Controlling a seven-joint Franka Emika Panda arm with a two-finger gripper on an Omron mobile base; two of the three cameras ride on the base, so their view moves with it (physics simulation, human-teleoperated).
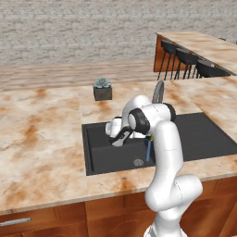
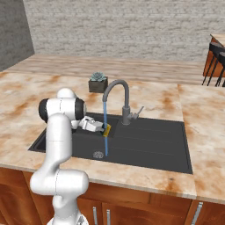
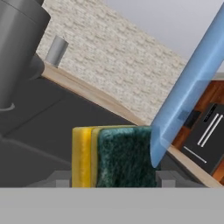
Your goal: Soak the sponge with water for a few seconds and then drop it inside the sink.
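Fingers (image 3: 59,178) clamped on sponge (image 3: 114,156): hand view shows a pad at each side of the block, yellow body on one side, dark green layer on the other, sponge edge-on between them. Gripper (image 2: 105,128) w/ sponge (image 2: 107,129) sits over sink (image 2: 154,145), above the basin floor, not touching it. Water (image 2: 105,127) runs as a thin blue stream from faucet (image 2: 118,90) spout straight down past the sponge to near the drain (image 2: 98,154); in right base view the yellow block is touching or just beside the stream, and in hand view the stream (image 3: 188,83) crosses the green side's upper corner, so contact at that edge looks likely; can't tell how much of the sponge is wetted. In left base view the gripper (image 1: 121,137) is low inside the sink (image 1: 203,139), visible left of the arm's wrist joint; stream (image 1: 148,150) shows just beside the forearm, drain (image 1: 138,162) below it. Faucet base stands at the sink's back rim, lever off to one side. Counter (image 2: 26,101) marble-patterned around the basin. Plant pot (image 2: 98,83) w/ succulent on counter behind the sink, well apart from gripper. Stools (image 1: 185,58) at a far counter in the background; brick wall (image 2: 132,26) beyond.
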